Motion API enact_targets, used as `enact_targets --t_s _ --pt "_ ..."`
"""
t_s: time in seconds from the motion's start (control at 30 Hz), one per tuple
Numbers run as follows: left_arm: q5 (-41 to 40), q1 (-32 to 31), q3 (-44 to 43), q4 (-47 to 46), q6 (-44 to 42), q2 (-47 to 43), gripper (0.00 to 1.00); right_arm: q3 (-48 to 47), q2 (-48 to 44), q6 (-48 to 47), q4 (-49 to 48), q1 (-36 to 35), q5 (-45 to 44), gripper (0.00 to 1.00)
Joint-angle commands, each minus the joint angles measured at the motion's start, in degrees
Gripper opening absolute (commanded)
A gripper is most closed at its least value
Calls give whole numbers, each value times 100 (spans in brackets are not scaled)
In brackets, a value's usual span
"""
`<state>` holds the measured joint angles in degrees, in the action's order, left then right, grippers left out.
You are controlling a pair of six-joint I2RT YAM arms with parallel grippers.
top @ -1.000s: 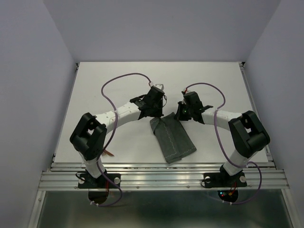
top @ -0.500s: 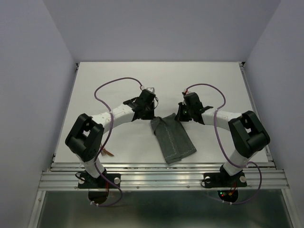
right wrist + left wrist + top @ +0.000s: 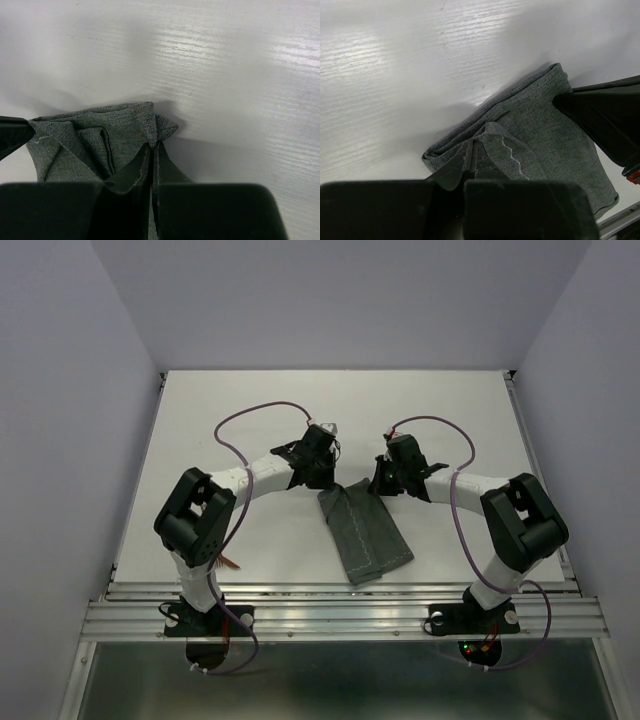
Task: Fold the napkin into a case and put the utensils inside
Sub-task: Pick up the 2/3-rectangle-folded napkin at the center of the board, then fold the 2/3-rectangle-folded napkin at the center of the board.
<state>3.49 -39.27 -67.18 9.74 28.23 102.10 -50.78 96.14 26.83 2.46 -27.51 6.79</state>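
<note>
The left claw (image 3: pixel 471 150) is seen with its two tips pressed together, and a raised flap of the napkin (image 3: pixel 545 125) is pinched between them. The right claw (image 3: pixel 153 146) is likewise drawn tight and is clamped on the cloth's far edge, just beside a small pointed corner. In the left wrist view the dark tip of the right claw is found touching the opposite corner of the same end.

The napkin is laid folded into a narrow strip on the white counter (image 3: pixel 230 400), between the two arms. Its far end is held at both corners and its near end is angled toward the right arm's base. Purple cables (image 3: pixel 262 408) are looped above the arms, well clear of the cloth.

The cloth is shown as a grey-green, finely woven fabric, layered in soft folds, with a pale zigzag stitch along one flap. The counter is marked by faint lengthwise streaks.
</note>
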Motion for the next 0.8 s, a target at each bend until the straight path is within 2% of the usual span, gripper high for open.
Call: enact_targets --t_s 0.0,0.5,0.77 --pt "222 -20 -313 -200 -142 116 0 -10 -60 -29 -70 -53 -64 1" --pt "284 -11 -322 -288 -177 652 0 16 -323 -29 -88 -53 33 1" --pt "293 -11 -261 -288 -151 758 0 -72 -499 -11 9 -290 7 1"
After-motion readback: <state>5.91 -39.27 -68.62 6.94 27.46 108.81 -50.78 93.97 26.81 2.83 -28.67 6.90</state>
